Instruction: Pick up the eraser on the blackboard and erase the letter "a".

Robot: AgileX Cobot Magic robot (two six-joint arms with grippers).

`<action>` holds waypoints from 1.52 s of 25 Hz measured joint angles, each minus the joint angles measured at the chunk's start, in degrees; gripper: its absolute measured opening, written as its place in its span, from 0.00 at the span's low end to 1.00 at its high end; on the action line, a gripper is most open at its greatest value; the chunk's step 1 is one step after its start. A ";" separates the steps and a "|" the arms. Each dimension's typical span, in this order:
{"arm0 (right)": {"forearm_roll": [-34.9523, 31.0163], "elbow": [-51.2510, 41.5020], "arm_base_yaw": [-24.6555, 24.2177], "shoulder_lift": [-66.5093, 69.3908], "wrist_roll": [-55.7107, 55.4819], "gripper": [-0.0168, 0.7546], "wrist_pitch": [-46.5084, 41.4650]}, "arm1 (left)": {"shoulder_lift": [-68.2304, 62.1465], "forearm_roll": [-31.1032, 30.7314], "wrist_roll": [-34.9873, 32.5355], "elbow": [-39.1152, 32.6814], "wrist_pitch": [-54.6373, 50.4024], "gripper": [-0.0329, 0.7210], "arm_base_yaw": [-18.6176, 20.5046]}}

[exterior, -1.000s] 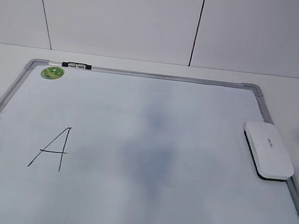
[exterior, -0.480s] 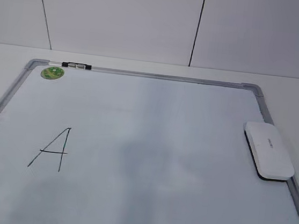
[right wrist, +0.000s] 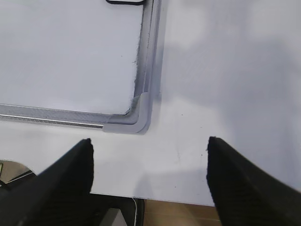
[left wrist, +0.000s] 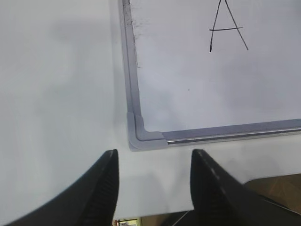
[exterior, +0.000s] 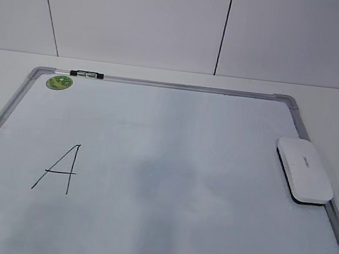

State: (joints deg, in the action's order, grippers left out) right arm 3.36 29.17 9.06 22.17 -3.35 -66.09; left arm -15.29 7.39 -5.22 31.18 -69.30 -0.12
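**A:** Start with the exterior view. What lies where?

**B:** The blackboard point(exterior: 171, 164) lies flat on the white table point(exterior: 336, 115), taking up most of the picture. The eraser point(exterior: 305, 170) sits on its right edge, partly over the frame, felt side down, so it looks ready to be lifted from above. The only writing is an angular capital letter point(exterior: 59, 168) at the lower left, well apart from the eraser. A green sticker point(exterior: 59, 81) marks the far left corner, with a small black clip point(exterior: 85, 74) on the frame beside it. No arm shows here.

**A:** And the left wrist view?

**B:** The left gripper point(left wrist: 153, 181) hangs over the bare table just outside the board's near left corner piece point(left wrist: 141, 136). Its jaws stand moderately apart with nothing between them. The letter point(left wrist: 226, 26) shows at the top, upright from this side.

**A:** The right wrist view?

**B:** The right gripper point(right wrist: 149, 172) hovers off the near right corner piece point(right wrist: 134, 117), jaws spread wide and empty. A dark sliver of the eraser point(right wrist: 124, 2) peeks in at the top edge, further along that same frame side.

**A:** So which arm goes?

**B:** I judge the right one; it sits on the eraser's side, already wide enough to span it. Nothing is picked up yet.
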 joint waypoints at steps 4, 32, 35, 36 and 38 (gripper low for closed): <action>0.66 -0.49 0.00 0.00 0.00 0.79 0.89 | 0.00 0.00 0.00 -0.52 2.60 0.53 0.00; 0.93 -0.49 -2.84 -2.24 0.00 0.79 0.93 | 2.50 0.00 0.00 -2.27 6.04 0.52 0.00; 0.93 -0.49 -8.66 -4.83 0.00 0.79 0.93 | 5.84 0.00 0.00 -2.27 6.04 0.52 0.00; 1.06 -0.49 -10.63 -6.15 0.00 0.79 0.93 | 7.08 0.00 0.00 -2.27 6.04 0.52 0.00; 1.06 -0.49 -13.48 -9.13 0.00 0.79 0.93 | 9.16 0.00 0.00 -2.27 6.04 0.52 0.00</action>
State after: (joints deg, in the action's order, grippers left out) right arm 4.42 28.68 -4.42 13.04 -3.35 -65.16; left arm -6.12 7.39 -5.22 28.91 -63.26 -0.12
